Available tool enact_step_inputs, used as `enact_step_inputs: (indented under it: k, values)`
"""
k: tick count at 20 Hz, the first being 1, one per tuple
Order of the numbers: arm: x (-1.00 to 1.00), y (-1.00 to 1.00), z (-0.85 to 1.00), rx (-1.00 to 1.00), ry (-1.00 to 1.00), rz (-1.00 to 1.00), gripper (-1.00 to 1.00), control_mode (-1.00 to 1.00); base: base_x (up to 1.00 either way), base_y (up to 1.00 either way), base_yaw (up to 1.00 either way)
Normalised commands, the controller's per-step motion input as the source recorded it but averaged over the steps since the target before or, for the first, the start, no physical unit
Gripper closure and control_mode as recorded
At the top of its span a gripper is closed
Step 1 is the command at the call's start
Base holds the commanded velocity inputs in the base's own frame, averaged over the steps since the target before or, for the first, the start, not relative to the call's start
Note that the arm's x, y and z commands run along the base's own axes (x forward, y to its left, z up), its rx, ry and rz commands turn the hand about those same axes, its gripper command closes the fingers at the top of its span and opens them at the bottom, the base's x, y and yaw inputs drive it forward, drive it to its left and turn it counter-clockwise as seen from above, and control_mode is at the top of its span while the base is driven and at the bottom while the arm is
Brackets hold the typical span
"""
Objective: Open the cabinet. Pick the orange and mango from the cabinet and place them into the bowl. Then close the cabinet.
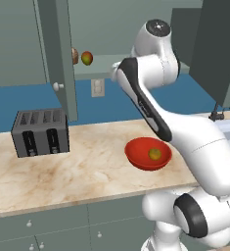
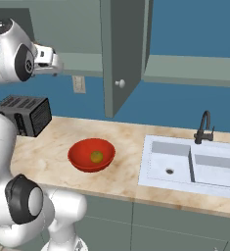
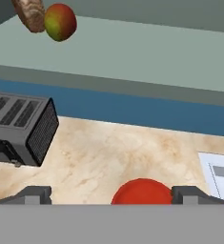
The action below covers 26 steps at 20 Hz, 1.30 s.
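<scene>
Now your gripper [image 3: 111, 194] hangs with its jaws spread wide and nothing between them, above the marble counter [image 1: 77, 166]. The orange [image 1: 155, 154] sits in the red bowl [image 1: 136, 152]. The cabinet [image 1: 57, 54] stands open, and the mango [image 1: 87, 58] rests on its shelf just beside a brownish round item [image 3: 30, 14], above the toaster [image 1: 40, 132].

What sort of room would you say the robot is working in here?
It looks like a rendered home kitchen: a marble-look counter carries a toaster and a red bowl, a sink with a dark faucet sits beside them, and wall cabinet doors hang open above.
</scene>
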Motion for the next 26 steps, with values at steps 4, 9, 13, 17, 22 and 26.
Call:
enact_step_inputs:
  k: [4, 9, 13, 17, 22, 26]
  values:
    - [0.13, 0.33, 0.50, 0.09, -0.01, 0.07, -1.00, -1.00, 0.00, 0.00, 0.00]
    - [0.36, 0.38, 0.24, 0.04, 0.00, 0.05, -1.00, -1.00, 0.00, 0.00, 0.00]
    - [0.56, 0.36, 0.06, 0.01, 0.00, 0.01, -1.00, -1.00, 0.00, 0.00, 0.00]
    - [0.54, 0.28, 0.00, 0.00, 0.00, 0.00, -1.00, -1.00, 0.00, 0.00, 0.00]
    - [0.63, 0.27, 0.00, 0.00, 0.00, 0.00, -1.00, -1.00, 0.00, 0.00, 0.00]
    - [0.70, 0.24, 0.00, 0.01, 0.00, 0.00, -1.00, -1.00, 0.00, 0.00, 0.00]
